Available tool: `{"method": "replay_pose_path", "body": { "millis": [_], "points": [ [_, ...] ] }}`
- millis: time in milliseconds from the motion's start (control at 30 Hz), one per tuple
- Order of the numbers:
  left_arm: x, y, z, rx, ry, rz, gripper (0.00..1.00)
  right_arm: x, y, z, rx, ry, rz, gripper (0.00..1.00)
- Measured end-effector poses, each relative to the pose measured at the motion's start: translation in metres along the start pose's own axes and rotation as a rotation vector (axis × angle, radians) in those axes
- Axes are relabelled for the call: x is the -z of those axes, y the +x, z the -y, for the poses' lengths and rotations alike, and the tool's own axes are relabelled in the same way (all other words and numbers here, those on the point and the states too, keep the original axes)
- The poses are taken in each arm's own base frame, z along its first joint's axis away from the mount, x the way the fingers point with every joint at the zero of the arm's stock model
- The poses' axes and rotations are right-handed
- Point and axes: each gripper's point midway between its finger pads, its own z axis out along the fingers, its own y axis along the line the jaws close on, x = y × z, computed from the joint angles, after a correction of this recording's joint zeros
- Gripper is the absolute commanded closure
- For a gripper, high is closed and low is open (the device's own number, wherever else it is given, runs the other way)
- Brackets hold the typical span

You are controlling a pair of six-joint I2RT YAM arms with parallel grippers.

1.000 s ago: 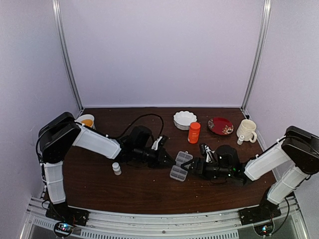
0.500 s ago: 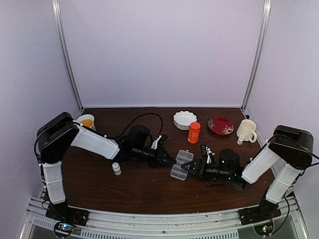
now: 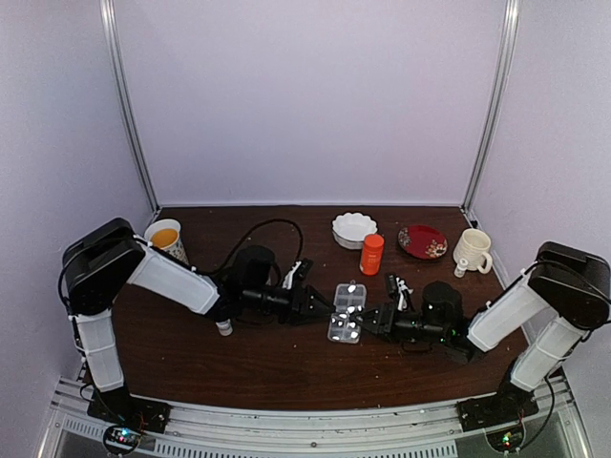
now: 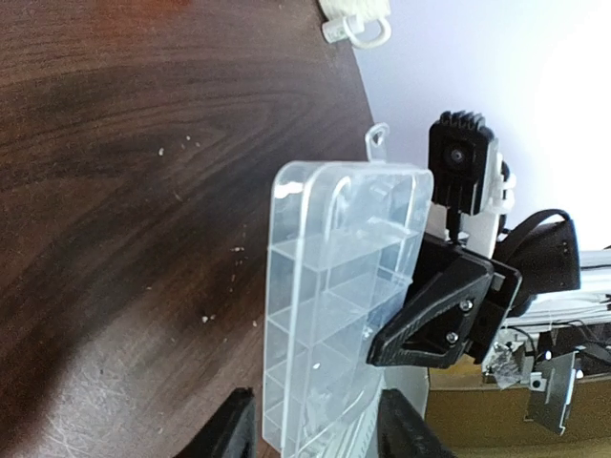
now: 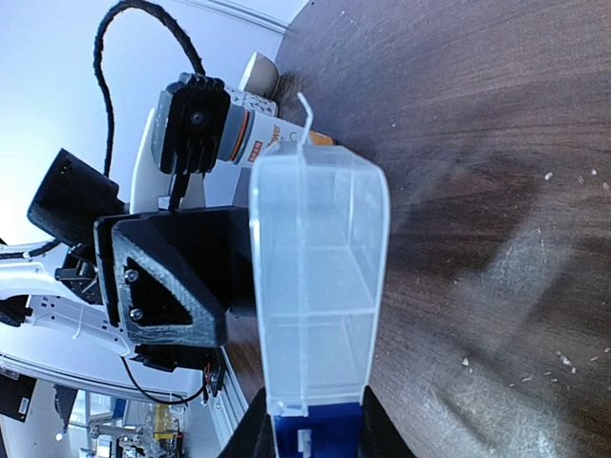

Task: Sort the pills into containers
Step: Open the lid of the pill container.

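Top view: clear pill box [image 3: 346,312] is held up above mid-table [image 3: 267,372], lid swung open, the two halves side by side. Left gripper [image 3: 323,307] reaches it from the left and right gripper [image 3: 366,319] from the right, so the box lies directly between them.

Left wrist view: the box's near end lies between the left gripper's fingers [image 4: 241,429]. Jaws stand apart, with a thin dark gap between that finger and the box wall, so they are not clamped. Rows of small cells [image 4: 315,324] are visible through the plastic. The right gripper's black finger sits against the box's far side.

Right wrist view: the end of the box fills the space between both right fingers [image 5: 256,434], plastic against each. Jaws are drawn in and pinching the box.

Pills: white spots show inside the box from above; cannot tell pills from glare. Pale specks [image 4: 205,318] lie scattered on the wood beside the box, too small to identify.

Elsewhere on the table:
- An orange bottle [image 3: 371,254] stands just behind the box.
- A white scalloped bowl [image 3: 354,230], a red plate [image 3: 422,241] and a cream mug [image 3: 473,250] stand along the back.
- A paper cup [image 3: 166,235] is at back left.
- A small white bottle [image 3: 223,327] stands beside the left arm.
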Motion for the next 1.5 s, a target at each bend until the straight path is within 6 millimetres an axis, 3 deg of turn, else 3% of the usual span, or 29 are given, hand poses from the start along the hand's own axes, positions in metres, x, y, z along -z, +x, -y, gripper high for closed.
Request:
{"method": "replay_pose_path", "body": {
  "millis": [133, 433, 567, 667, 767, 833, 967, 1233, 1300, 1433, 1500],
  "points": [
    [0.007, 0.0, 0.01, -0.003, 0.059, 0.034, 0.45, 0.003, -0.004, -0.014, 0.023, -0.038, 0.009, 0.81],
    [0.019, -0.012, 0.05, -0.063, 0.219, 0.102, 0.47, 0.013, -0.01, -0.054, 0.101, -0.13, 0.011, 0.79],
    [0.023, -0.013, 0.064, -0.083, 0.262, 0.103, 0.57, 0.01, -0.009, -0.071, 0.138, -0.153, -0.015, 0.78],
    [0.022, -0.012, 0.068, -0.088, 0.269, 0.089, 0.73, 0.009, -0.009, -0.076, 0.153, -0.154, -0.022, 0.77],
    [0.021, -0.012, 0.066, -0.1, 0.261, 0.083, 0.86, 0.009, -0.009, -0.076, 0.15, -0.148, -0.025, 0.64],
    [0.023, -0.012, 0.068, -0.112, 0.268, 0.081, 0.89, 0.009, -0.009, -0.075, 0.148, -0.142, -0.028, 0.59],
    [0.021, -0.008, 0.069, -0.108, 0.266, 0.069, 0.9, 0.01, -0.007, -0.075, 0.164, -0.139, -0.036, 0.58],
    [0.025, -0.009, 0.084, -0.142, 0.311, 0.068, 0.93, 0.021, -0.01, -0.095, 0.193, -0.192, -0.027, 0.61],
    [0.026, -0.009, 0.089, -0.151, 0.327, 0.067, 0.93, 0.024, -0.011, -0.1, 0.199, -0.205, -0.021, 0.59],
    [0.029, -0.009, 0.098, -0.157, 0.36, 0.058, 0.94, 0.03, -0.014, -0.11, 0.213, -0.23, -0.008, 0.45],
    [0.03, -0.007, 0.101, -0.153, 0.376, 0.049, 0.94, 0.034, -0.016, -0.117, 0.221, -0.248, 0.002, 0.47]
  ]
}}
